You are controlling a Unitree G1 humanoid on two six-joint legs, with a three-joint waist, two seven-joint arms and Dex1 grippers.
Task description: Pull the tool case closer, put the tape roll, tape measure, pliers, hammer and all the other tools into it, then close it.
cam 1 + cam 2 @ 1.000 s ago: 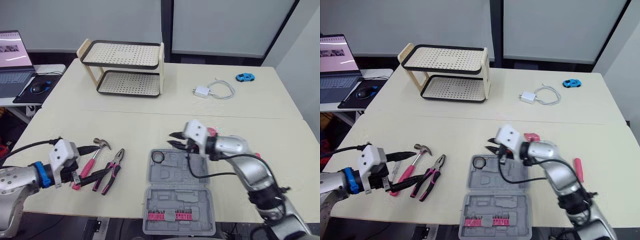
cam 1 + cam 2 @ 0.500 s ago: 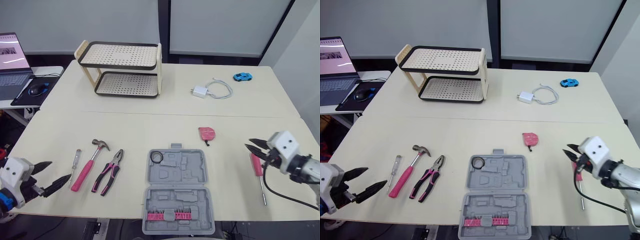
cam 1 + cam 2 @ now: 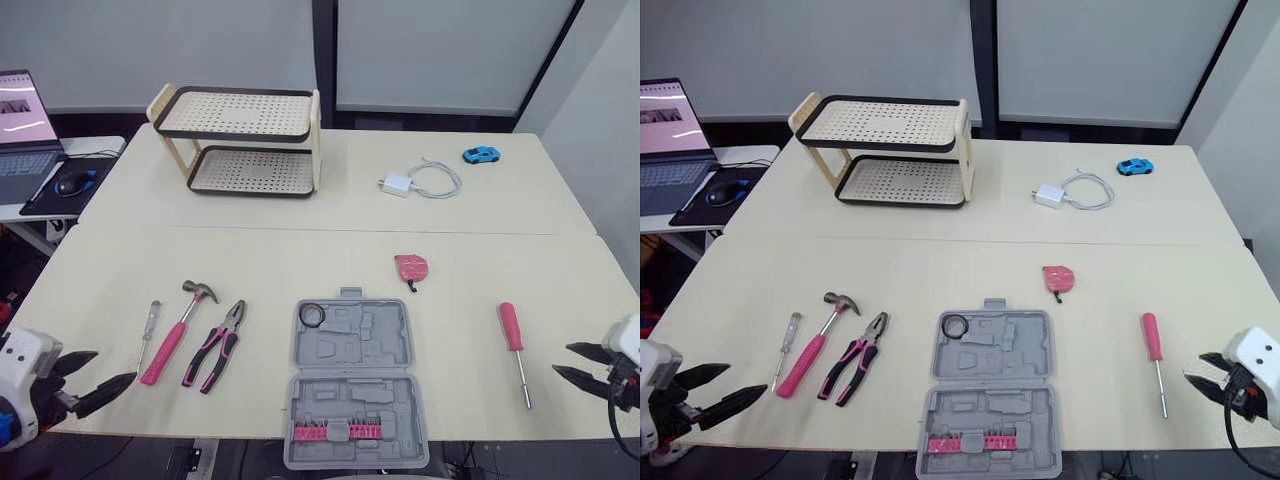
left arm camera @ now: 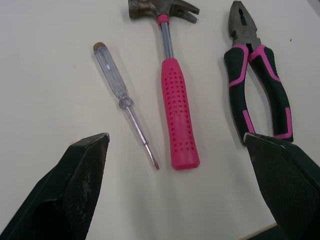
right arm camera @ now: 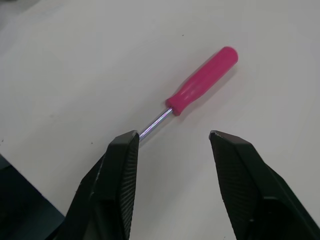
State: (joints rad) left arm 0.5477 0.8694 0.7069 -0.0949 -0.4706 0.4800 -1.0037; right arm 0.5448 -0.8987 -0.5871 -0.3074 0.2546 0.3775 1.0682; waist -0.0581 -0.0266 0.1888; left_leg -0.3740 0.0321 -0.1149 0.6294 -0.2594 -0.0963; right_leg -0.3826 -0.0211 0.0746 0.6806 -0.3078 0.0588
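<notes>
The grey tool case (image 3: 352, 380) lies open at the table's front middle, with a black tape roll (image 3: 314, 314) in its far left corner and pink bits along its near edge. The pink hammer (image 3: 177, 334), pink-handled pliers (image 3: 215, 345) and a clear screwdriver (image 3: 148, 335) lie to its left. A pink tape measure (image 3: 411, 267) sits beyond the case. A pink screwdriver (image 3: 515, 346) lies to the right. My left gripper (image 3: 92, 378) hangs open at the front left edge, short of the tools (image 4: 177, 112). My right gripper (image 3: 583, 364) is open at the front right, near the screwdriver's tip (image 5: 200, 86).
A two-tier perforated rack (image 3: 240, 140) stands at the back left. A white charger with cable (image 3: 418, 181) and a blue toy car (image 3: 481, 154) lie at the back right. A laptop (image 3: 20, 115) and mouse sit on a side desk at far left.
Both arms have drawn back toward the table's front corners, from over the case and tools a second ago. The tape roll lies in the case throughout. The camera has shifted slightly.
</notes>
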